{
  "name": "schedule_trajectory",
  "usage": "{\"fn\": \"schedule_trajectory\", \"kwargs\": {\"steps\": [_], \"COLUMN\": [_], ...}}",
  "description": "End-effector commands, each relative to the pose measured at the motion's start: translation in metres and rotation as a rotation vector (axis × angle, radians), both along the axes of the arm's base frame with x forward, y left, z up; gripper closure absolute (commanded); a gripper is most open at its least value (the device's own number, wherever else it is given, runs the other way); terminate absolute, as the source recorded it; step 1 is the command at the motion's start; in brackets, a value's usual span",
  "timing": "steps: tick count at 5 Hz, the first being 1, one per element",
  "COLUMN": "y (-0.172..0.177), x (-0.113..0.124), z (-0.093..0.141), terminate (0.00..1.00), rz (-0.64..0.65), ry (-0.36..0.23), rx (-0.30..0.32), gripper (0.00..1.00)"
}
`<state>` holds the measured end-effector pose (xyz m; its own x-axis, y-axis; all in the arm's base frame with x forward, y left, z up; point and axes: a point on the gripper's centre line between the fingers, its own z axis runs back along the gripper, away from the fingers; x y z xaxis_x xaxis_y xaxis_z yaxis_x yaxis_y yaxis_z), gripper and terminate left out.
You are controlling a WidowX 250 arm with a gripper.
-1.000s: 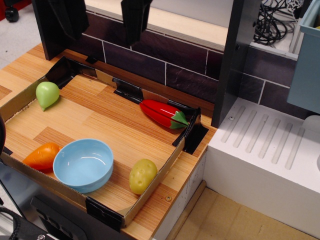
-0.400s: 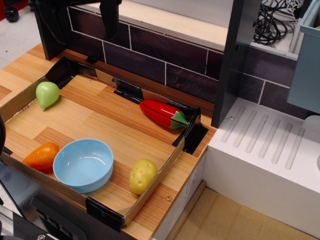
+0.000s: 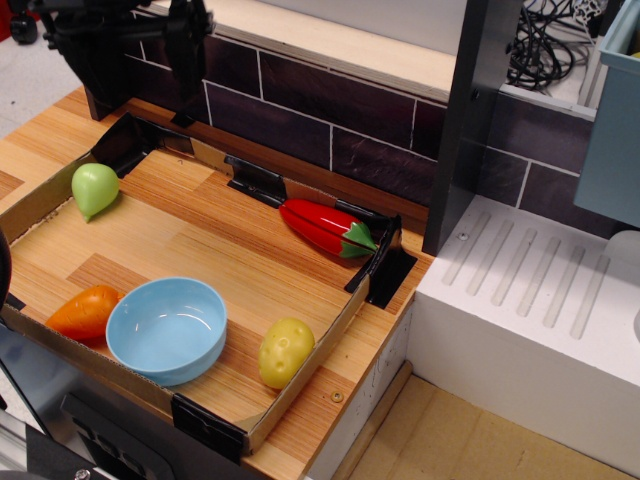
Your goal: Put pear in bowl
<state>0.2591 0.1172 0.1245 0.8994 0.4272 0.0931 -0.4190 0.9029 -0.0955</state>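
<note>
The light-green pear (image 3: pixel 94 188) lies in the back left corner of the cardboard-walled tray (image 3: pixel 300 378). The light-blue bowl (image 3: pixel 166 368) stands empty at the tray's front left, well apart from the pear. My black gripper (image 3: pixel 146 62) hangs at the top left of the view, above and behind the pear, in front of the dark tiled wall. Its two fingers stand wide apart with nothing between them. Its upper part is cut off by the frame edge.
An orange carrot toy (image 3: pixel 85 312) lies touching the bowl's left side. A yellow bumpy potato toy (image 3: pixel 286 351) lies to the bowl's right. A red pepper (image 3: pixel 325 227) lies at the tray's back right. A dark post (image 3: pixel 470 120) and a white ribbed drainer (image 3: pixel 540 300) stand to the right.
My gripper has moved left along the back wall, from above the tray's middle to above its back left corner. The toys and the bowl have not moved.
</note>
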Motion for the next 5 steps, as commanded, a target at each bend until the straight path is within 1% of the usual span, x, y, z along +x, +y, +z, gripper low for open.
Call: {"fn": "schedule_trajectory", "kwargs": {"steps": [1, 2, 3, 4, 5], "y": [0.035, 0.044, 0.05, 0.058, 0.068], "x": [-0.003, -0.011, -0.011, -0.005, 0.001], "z": [-0.025, -0.039, -0.056, -0.066, -0.076], "terminate": [0.0, 0.0, 0.0, 0.0, 0.0], "rz": [-0.008, -0.005, -0.009, -0.005, 0.007], "ry": [0.021, 0.039, 0.054, 0.034, 0.029], "rx": [0.093, 0.114, 0.144, 0.158, 0.184], "gripper": [0.0, 0.0, 0.0, 0.0, 0.0]}}
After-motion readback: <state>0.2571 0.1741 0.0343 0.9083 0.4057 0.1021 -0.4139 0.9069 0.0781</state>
